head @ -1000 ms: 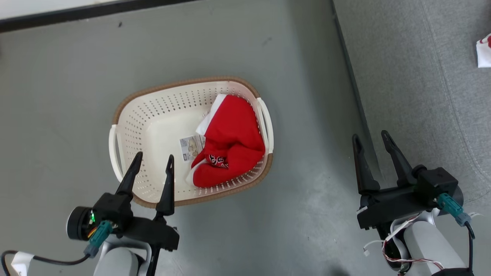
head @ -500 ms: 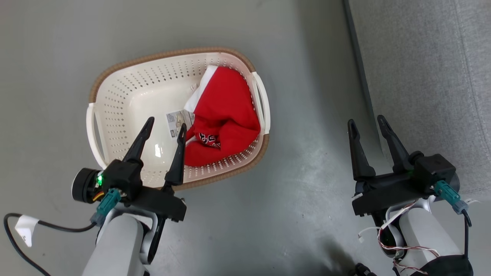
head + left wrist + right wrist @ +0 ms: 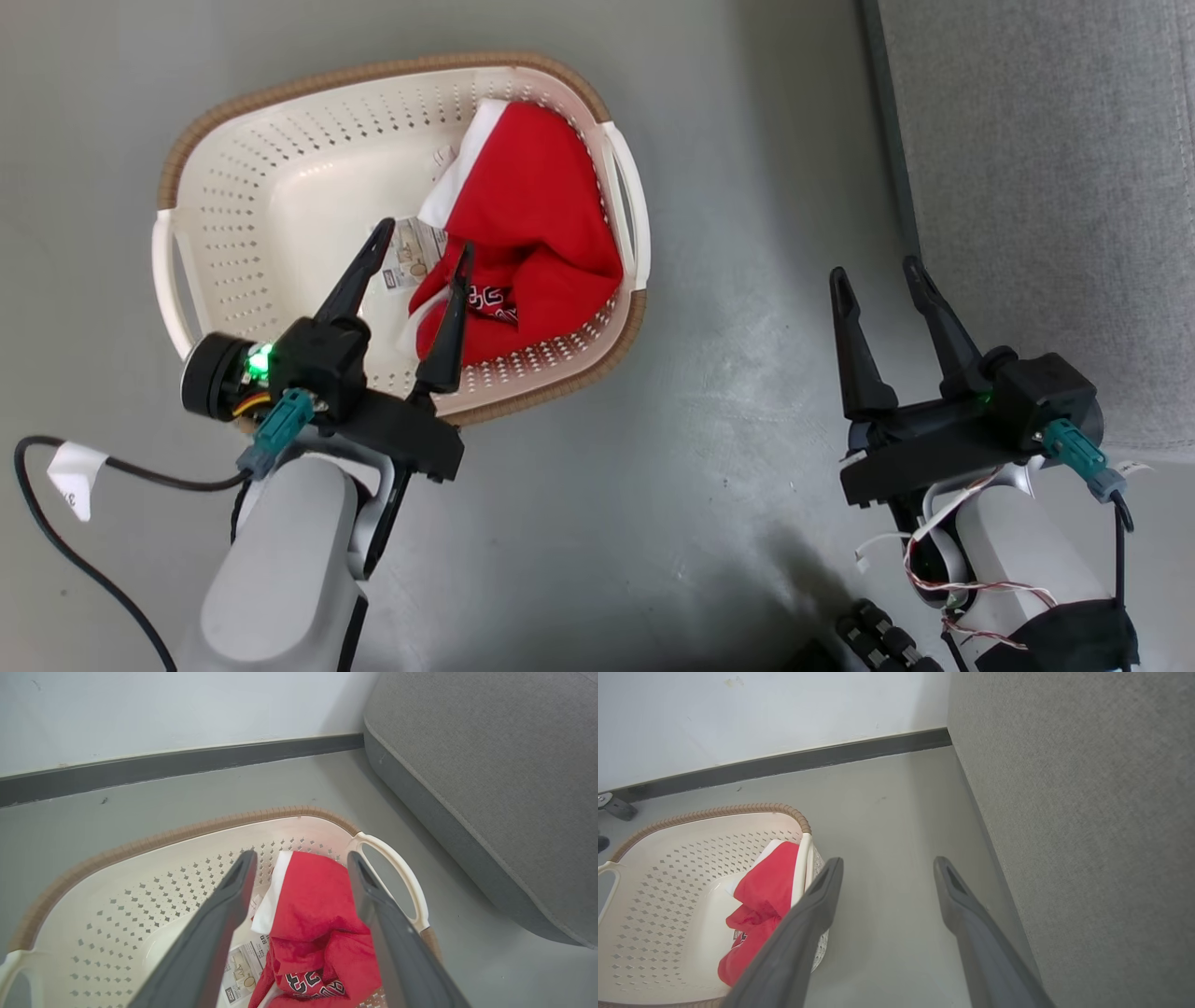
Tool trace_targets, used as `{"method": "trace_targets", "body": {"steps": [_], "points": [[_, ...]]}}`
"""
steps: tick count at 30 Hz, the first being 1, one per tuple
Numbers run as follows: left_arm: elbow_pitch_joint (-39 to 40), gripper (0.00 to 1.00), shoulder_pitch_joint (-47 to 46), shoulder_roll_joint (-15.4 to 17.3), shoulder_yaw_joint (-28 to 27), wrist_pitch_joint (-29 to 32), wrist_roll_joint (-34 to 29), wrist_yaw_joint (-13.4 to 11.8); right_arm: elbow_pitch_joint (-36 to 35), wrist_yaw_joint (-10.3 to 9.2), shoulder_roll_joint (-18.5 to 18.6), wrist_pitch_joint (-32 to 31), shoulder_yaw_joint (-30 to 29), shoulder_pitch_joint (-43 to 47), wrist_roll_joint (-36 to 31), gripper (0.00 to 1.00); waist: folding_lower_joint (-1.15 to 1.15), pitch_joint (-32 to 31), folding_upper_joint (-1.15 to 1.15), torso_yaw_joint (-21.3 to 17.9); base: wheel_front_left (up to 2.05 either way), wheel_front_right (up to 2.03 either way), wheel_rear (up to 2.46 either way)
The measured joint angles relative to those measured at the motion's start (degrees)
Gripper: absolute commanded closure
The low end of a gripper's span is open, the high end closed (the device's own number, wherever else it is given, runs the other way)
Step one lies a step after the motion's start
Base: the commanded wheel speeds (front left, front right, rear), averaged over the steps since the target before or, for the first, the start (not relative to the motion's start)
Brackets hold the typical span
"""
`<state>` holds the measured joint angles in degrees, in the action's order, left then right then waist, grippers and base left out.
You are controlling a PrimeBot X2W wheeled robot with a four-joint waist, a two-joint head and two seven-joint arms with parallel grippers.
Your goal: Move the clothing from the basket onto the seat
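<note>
A crumpled red garment, the clothing (image 3: 541,224) (image 3: 317,924) (image 3: 759,905), lies in the right half of the cream perforated basket (image 3: 271,159) (image 3: 140,868) (image 3: 668,849) on the floor. My left gripper (image 3: 425,235) (image 3: 301,858) hangs open over the basket, its fingertips above the garment's near-left edge and the bottom label, with nothing between them. My right gripper (image 3: 873,271) (image 3: 887,863) stands open over bare floor between the basket and the grey seat (image 3: 1046,187) (image 3: 490,765) (image 3: 1087,835).
The basket has a brown woven rim and white side handles (image 3: 625,205). A dark baseboard (image 3: 187,763) runs along the white wall beyond it. A black cable (image 3: 112,476) trails from my left wrist. The seat's front edge stands close to my right fingers.
The head camera has tilted, so the basket sits higher and further left in view. My left gripper has moved forward over the basket toward the red garment. The right gripper has lowered, still open.
</note>
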<state>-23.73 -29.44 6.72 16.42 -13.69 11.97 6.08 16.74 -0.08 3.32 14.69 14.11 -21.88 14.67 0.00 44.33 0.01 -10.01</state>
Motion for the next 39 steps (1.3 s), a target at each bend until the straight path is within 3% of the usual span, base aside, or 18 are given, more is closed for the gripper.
{"method": "trace_targets", "body": {"steps": [13, 26, 39], "points": [[-4.3, 0.00, -6.8, 0.7, 2.4, 2.6, -1.9, 0.5, 0.2, -0.51, -0.1, 0.0, 2.2, -1.3, 2.3, 0.00, 0.00, 4.6, 0.00, -2.2, 0.00, 0.00, 0.00], [-8.5, 0.00, -11.9, 2.5, 3.2, 5.5, -2.5, 0.6, -0.8, -3.00, -0.2, 0.0, 6.4, -2.6, 6.7, 0.00, 0.00, 8.7, 0.00, -4.0, 0.00, 0.00, 0.00], [-11.7, 0.00, -16.7, 4.8, 3.9, 8.3, -3.1, 1.0, -1.3, -4.02, -0.3, 0.0, 9.3, -3.4, 9.1, 0.00, 0.00, 12.5, 0.00, -6.4, 0.00, 0.00, 0.00]]}}
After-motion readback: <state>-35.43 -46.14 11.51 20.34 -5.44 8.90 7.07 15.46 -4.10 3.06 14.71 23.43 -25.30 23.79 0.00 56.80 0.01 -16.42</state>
